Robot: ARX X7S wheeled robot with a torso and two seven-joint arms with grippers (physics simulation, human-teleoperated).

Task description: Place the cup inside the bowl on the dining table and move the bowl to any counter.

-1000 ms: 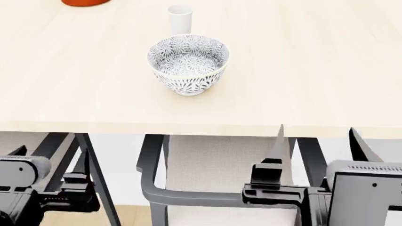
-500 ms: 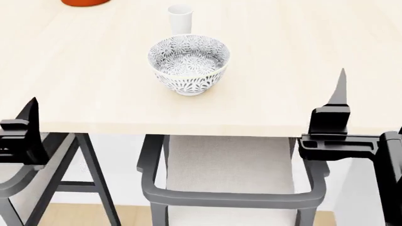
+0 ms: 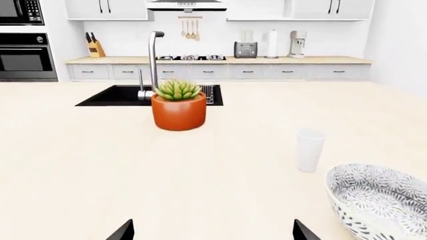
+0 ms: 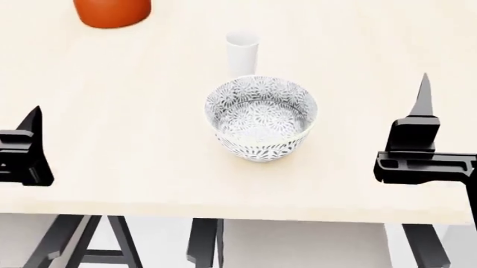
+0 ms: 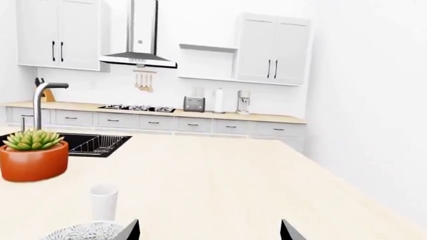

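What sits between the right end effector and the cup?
Nothing blocks it directly. The right end effector hovers at the table's near right; the cup stands just behind the bowl, which sits left of a straight line to it.

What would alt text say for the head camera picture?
A patterned bowl sits on a pale table, a white cup upright just behind it. An orange pot stands far left; two black grippers flank the bowl, holding nothing.

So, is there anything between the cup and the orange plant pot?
No. In the left wrist view, only bare dining table lies between the cup and the orange plant pot.
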